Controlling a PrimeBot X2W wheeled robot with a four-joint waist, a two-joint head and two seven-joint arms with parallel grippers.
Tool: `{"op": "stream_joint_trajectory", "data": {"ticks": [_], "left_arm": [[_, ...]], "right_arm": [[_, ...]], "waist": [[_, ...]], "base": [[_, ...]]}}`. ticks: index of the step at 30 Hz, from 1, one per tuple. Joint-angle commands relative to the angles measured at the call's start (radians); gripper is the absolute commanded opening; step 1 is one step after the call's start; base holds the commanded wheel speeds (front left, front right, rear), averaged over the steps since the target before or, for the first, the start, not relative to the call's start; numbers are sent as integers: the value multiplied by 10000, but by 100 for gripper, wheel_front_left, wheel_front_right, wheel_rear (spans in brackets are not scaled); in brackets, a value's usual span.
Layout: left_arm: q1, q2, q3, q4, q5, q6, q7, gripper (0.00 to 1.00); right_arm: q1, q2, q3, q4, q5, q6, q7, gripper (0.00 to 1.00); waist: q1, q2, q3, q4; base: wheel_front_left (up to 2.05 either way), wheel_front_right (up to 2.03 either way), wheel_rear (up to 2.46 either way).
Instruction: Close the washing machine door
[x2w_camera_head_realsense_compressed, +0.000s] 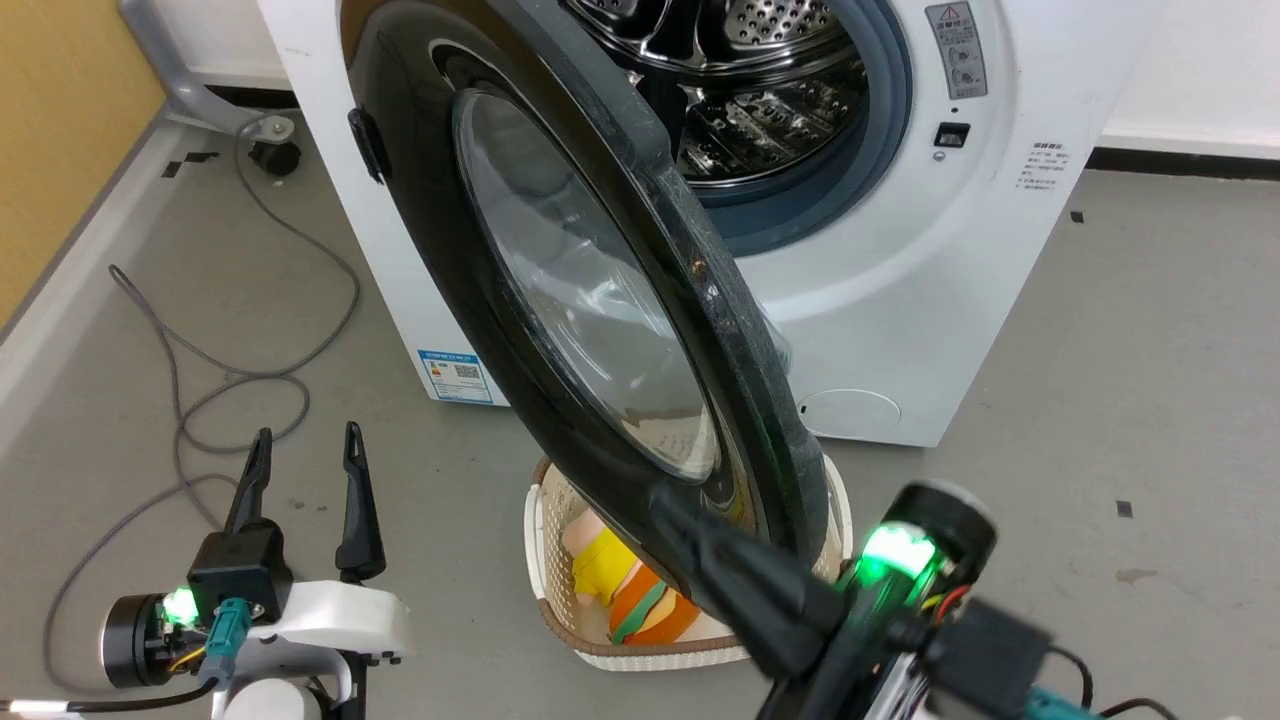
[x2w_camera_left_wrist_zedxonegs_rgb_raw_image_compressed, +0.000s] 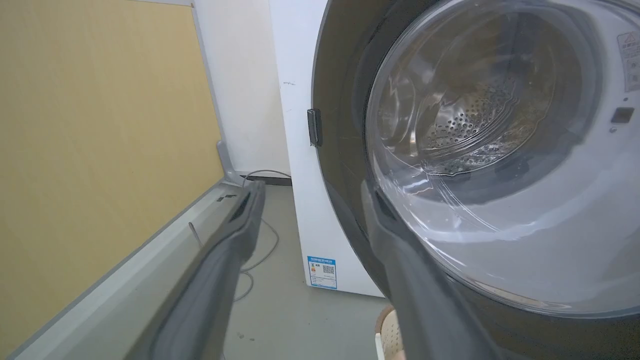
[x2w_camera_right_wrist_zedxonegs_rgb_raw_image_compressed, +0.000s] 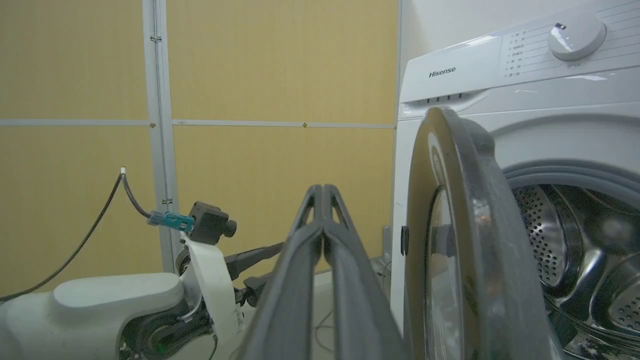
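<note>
Floor: grey floor (x2w_camera_head_realsense_compressed: 1150, 350) spreads under the whole scene, and a loose cable (x2w_camera_head_realsense_compressed: 200, 360) loops across it on your left.
Right claw (x2w_camera_head_realsense_compressed: 665, 505): nearest to you and clenched, fingers pressed together with nothing between them. Its tip sits at the lower rim of the washing machine door (x2w_camera_head_realsense_compressed: 580, 300), on the glossy outer side. You cannot tell whether it is actually touching.
Left claw (x2w_camera_head_realsense_compressed: 305, 450): released, fingers spread, hovering low on your left, apart from the door.
Basket (x2w_camera_head_realsense_compressed: 545, 590): cream laundry basket on the floor just below the door's lower edge, with coloured items inside.
Door position: about half open, hung from the left side and angled out from the opening.
Washing machine (x2w_camera_head_realsense_compressed: 900, 300): behind the door, with its steel drum (x2w_camera_head_realsense_compressed: 760, 60) and grey-blue gasket (x2w_camera_head_realsense_compressed: 880, 120) exposed. The latch slot (x2w_camera_head_realsense_compressed: 951, 133) lies to the right of the opening.
Step in hand: judging by the clenched claw at the rim, you are setting up the closing push.
Next move: press the outer face near its free edge, sweep it towards the latch slot, and finish firmly enough to catch.
</note>
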Motion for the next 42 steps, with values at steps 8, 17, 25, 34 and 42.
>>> {"op": "stream_joint_trajectory", "data": {"ticks": [8, 17, 25, 34, 42], "left_arm": [[26, -194, 333, 17, 268, -242, -43, 100], [-63, -417, 572, -52, 521, -461, -43, 100], [-325, -617, 607, -287, 726, -598, -43, 100], [-867, -861, 529, -622, 870, -683, -43, 100], [-1344, -1007, 500, -772, 915, -744, -43, 100]], "right_arm": [[755, -296, -129, 1383, -832, 8, -32, 0], [913, -165, -1697, 2357, -1235, 8, -32, 0], [283, 85, -3367, 2898, -1419, 8, -32, 0], [-1399, 73, -4748, 3843, -1798, 8, -32, 0], [-3384, -110, -5257, 5208, -2048, 8, -32, 0]], "waist": [[0, 0, 186, -15], [0, 0, 470, -80], [0, 0, 1034, -110], [0, 0, 2063, -39], [0, 0, 2932, 1]], "base": [[0, 0, 0], [0, 0, 0], [0, 0, 0], [0, 0, 0], [0, 0, 0]]}}
